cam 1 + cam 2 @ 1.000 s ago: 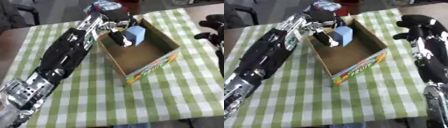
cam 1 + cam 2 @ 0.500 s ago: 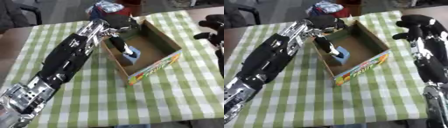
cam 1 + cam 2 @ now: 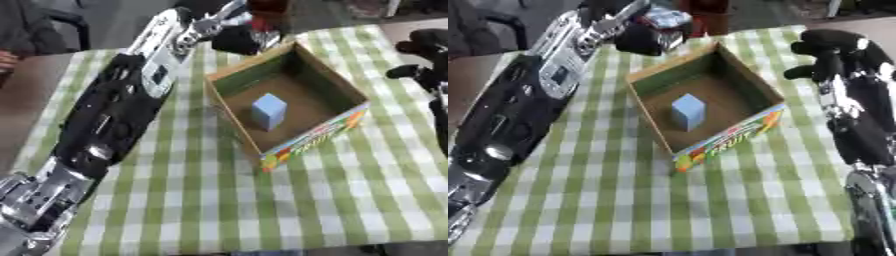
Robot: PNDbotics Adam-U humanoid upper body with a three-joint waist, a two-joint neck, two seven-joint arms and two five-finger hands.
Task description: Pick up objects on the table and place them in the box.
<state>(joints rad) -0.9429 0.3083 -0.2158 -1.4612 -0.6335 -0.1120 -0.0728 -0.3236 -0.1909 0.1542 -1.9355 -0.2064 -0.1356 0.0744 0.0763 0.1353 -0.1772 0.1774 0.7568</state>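
**While the blue block is sitting in the box, left robot hand is reaching past the far rim**

Box (image 3: 297, 142) is lying open-topped on the green-checked worktop (image 3: 210, 200), brown inside, printed colours on its near wall. Light blue block (image 3: 269, 111) is standing upright on the box floor, roughly centred, touching no wall and no hand.

Left arm is stretching diagonally from the lower left corner up to the far side of the worktop. Left robot hand (image 3: 642, 37) is hovering just beyond the box's far left corner, in front of a shiny crumpled item (image 3: 667, 19) that is lying beyond the worktop. Cannot tell whether its fingers are curled or straight.

Right robot hand (image 3: 829, 47) is idling at the right side, near the box but apart from it, fingers curling inward, holding nothing.

A dark red object (image 3: 267, 7) is standing behind the box, beyond the worktop
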